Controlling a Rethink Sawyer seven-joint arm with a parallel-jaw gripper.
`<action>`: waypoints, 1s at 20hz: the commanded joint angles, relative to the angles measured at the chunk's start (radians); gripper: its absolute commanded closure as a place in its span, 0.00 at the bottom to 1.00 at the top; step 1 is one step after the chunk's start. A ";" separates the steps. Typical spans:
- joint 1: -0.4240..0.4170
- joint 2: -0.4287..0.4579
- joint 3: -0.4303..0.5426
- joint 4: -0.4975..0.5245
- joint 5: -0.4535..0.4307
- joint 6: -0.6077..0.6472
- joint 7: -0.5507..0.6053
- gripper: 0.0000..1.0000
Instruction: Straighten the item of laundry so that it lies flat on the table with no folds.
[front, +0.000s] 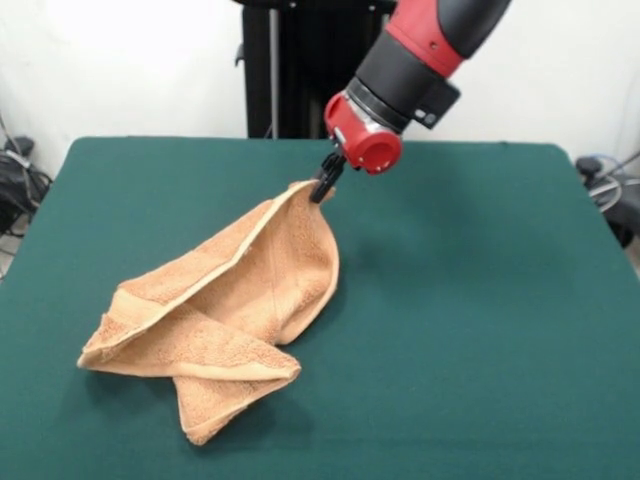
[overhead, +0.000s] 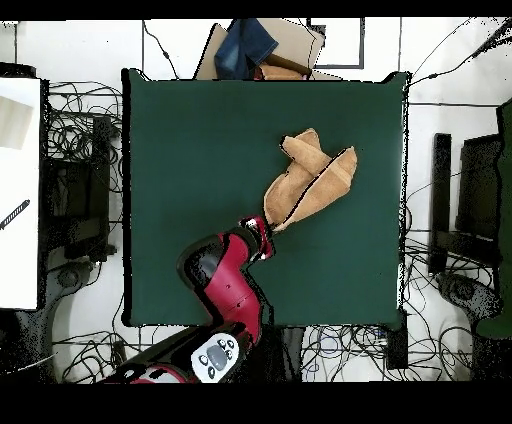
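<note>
The red and black arm (front: 420, 60) comes down from the top of the front view, and its small black gripper (front: 324, 183) is pinched tight on one corner of the peach-orange towel (front: 225, 310), holding that corner up off the table (front: 480, 300). From the pinched corner the cloth drapes down in a slope, a pale hemmed edge running along the upper fold towards the camera's left. The lower part lies bunched on the green cloth, doubled over itself, with one flap pointing left and another tongue of cloth poking out towards the near edge. It is plainly not flat: there are at least two layers stacked and a crease running across the middle. In the overhead view the towel (overhead: 310, 180) sits in the right half of the table (overhead: 180, 150), somewhat above the middle of the picture, a crumpled shape with two lobes at its upper end and a narrow tail reaching down to the gripper (overhead: 268, 235). The arm (overhead: 225, 290) stretches in from the bottom of that view at a slant, over the table's lower edge. Off the table's upper edge there is a cardboard box (overhead: 290, 45) with a blue cloth (overhead: 245, 45) on it, and cables (overhead: 70, 130) lie tangled on the floor to the left.
</note>
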 joint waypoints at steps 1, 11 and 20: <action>0.013 0.037 0.040 0.023 0.108 0.002 0.265 1.00; 0.065 0.076 0.064 0.011 0.341 -0.008 0.252 1.00; 0.083 0.060 0.145 0.016 0.572 -0.076 0.169 1.00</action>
